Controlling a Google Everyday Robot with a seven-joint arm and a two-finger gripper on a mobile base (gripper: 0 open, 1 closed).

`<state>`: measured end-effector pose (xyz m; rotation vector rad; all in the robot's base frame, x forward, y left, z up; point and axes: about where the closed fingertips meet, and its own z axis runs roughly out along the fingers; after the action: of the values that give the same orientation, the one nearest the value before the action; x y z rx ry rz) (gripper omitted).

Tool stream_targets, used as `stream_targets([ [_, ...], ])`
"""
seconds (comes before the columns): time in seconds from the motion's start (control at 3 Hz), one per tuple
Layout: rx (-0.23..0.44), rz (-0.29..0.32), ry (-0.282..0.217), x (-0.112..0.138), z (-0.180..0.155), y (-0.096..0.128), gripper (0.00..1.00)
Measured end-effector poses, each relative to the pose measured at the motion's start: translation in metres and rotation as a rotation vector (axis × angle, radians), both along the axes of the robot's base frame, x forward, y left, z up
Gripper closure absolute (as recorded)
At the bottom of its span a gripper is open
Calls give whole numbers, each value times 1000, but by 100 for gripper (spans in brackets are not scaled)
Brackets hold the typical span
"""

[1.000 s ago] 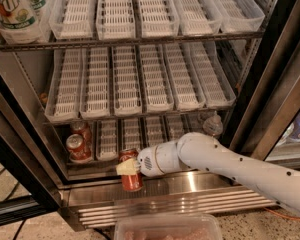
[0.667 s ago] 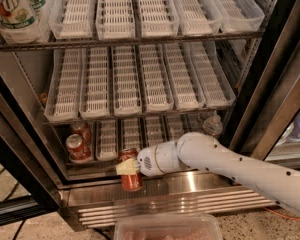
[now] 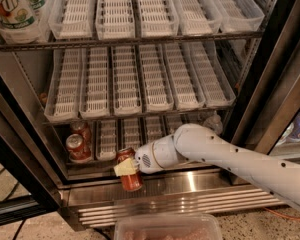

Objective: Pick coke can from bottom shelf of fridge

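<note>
Red coke can [image 3: 132, 180] is clamped between the closed fingers [image 3: 123, 168] of the gripper [image 3: 127, 167] at the bottom shelf [image 3: 106, 140] front. Extraction is judged in hand; straight withdrawal from the fridge [image 3: 200, 182] is needed.

"UP" in large letters on green-white bottle [image 3: 10, 9], top left tier. White lettering on coke can [image 3: 131, 176] unreadable. Gripper [image 3: 125, 168] at bottom shelf [image 3: 131, 134] front edge, jaws clamped around coke can.
</note>
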<state>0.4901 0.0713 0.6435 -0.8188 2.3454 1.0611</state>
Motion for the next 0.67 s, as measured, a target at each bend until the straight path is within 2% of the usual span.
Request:
stream_targets([
  [0.33,-22,118,-1,-11,1,-5,100],
  [0.67,-36,210,-11,-20,4,-9,100],
])
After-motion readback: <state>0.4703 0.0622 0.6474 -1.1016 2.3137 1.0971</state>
